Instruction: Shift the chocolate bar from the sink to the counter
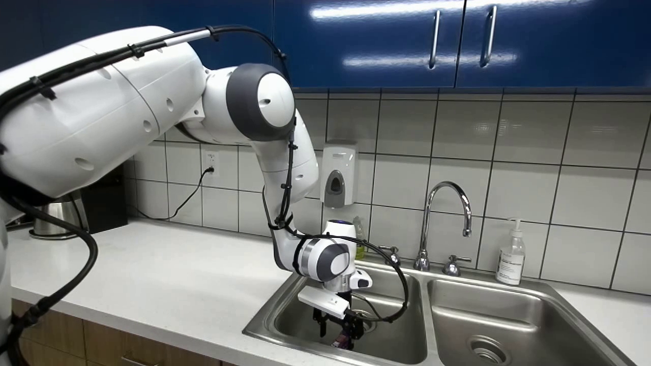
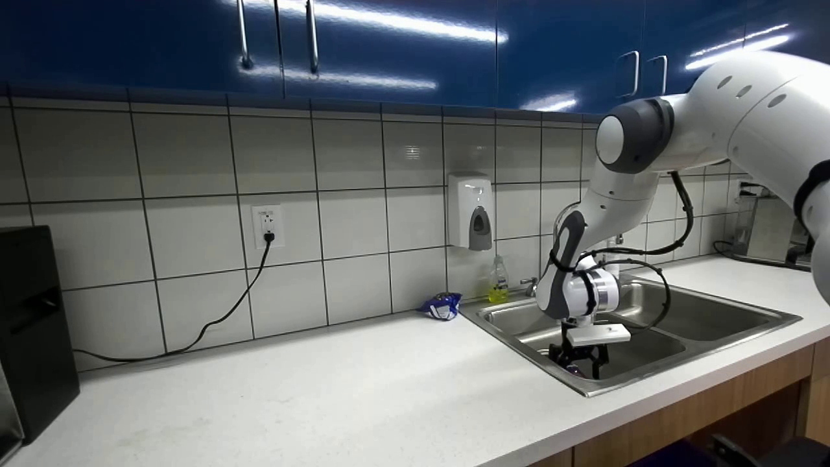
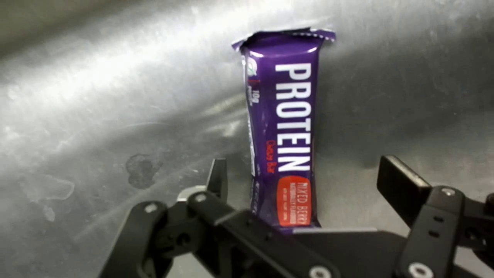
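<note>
The protein bar (image 3: 285, 127) is in a purple wrapper with white PROTEIN lettering and a red patch. It lies flat on the metal of the sink (image 1: 431, 315), in the basin nearer the arm's base in an exterior view. My gripper (image 3: 305, 173) is open around the bar's lower end in the wrist view, with gaps on both sides. The gap is wider on the right, and the bar's lower tip is hidden by the gripper. In both exterior views the gripper (image 1: 338, 325) points down into the basin, with a little purple beneath it. The white counter (image 2: 311, 402) runs beside the sink.
A curved chrome tap (image 1: 427, 223) with handles stands behind the sink. A white soap bottle (image 1: 510, 259), a yellow-green bottle (image 2: 498, 285) and a small blue item (image 2: 442, 305) stand by the wall. A dispenser (image 1: 339, 173) hangs above. A black box (image 2: 39, 331) is on the counter.
</note>
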### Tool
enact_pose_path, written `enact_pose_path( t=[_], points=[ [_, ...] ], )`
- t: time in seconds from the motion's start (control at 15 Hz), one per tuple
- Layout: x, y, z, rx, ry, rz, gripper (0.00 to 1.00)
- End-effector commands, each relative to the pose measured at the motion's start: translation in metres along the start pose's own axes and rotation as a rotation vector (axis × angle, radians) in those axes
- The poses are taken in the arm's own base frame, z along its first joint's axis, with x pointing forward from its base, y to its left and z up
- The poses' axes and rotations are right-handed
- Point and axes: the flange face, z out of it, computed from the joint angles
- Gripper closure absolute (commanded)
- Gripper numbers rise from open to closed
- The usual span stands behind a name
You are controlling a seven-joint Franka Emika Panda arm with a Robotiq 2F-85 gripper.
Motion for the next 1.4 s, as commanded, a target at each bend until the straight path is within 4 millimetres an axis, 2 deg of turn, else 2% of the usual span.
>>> enact_pose_path(
  t=[0.0, 0.4, 1.33],
  points=[
    [-0.012, 0.005, -0.018, 0.034, 0.01, 0.002, 0.0],
    [-0.014, 0.01, -0.019, 0.025, -0.002, 0.011, 0.0],
    [-0.011, 0.014, -0.006, 0.012, -0.026, 0.025, 0.0]
  ],
)
